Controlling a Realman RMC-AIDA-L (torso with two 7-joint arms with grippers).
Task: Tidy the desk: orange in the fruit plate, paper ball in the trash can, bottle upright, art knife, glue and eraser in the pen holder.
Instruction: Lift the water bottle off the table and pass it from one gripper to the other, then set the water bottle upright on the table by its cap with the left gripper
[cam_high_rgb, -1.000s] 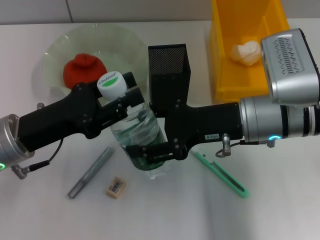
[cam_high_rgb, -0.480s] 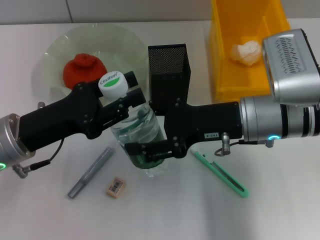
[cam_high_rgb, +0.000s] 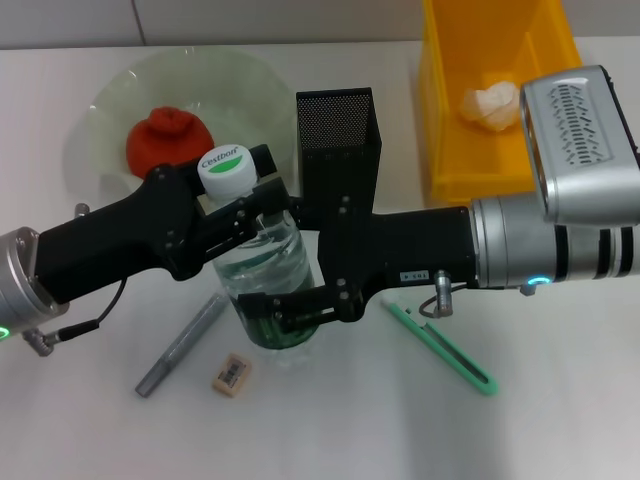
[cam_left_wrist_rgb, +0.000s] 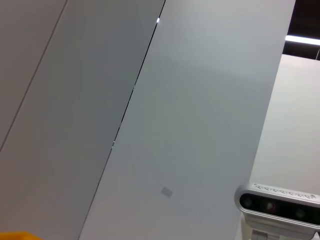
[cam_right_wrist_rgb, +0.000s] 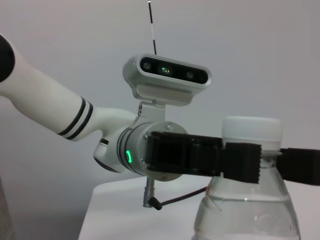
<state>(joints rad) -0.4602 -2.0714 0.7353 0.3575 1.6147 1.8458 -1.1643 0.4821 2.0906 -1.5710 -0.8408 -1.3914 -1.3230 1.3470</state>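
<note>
Bottle (cam_high_rgb: 265, 275) upright, clenched at neck by left tool (cam_high_rgb: 245, 200), base by right tool (cam_high_rgb: 290, 310).

1. My left gripper (cam_high_rgb: 250, 190) clamps the clear bottle (cam_high_rgb: 265, 285) at its neck, standing near upright.
2. My right gripper (cam_high_rgb: 285, 315) grips its base.
3. The orange (cam_high_rgb: 167, 140) sits in the fruit plate (cam_high_rgb: 110, 95).

From the head camera we look steeply down on the counter (cam_high_rgb: 560, 420), close enough that both arms fill the middle. Our left wrist camera faces up and away, onto wall panels (cam_left_wrist_rgb: 200, 115), with another camera unit (cam_left_wrist_rgb: 280, 202) at one corner. Our right wrist camera looks level across at the bottle (cam_right_wrist_rgb: 250, 200) from very near, a thing it shares with the head view.
</note>
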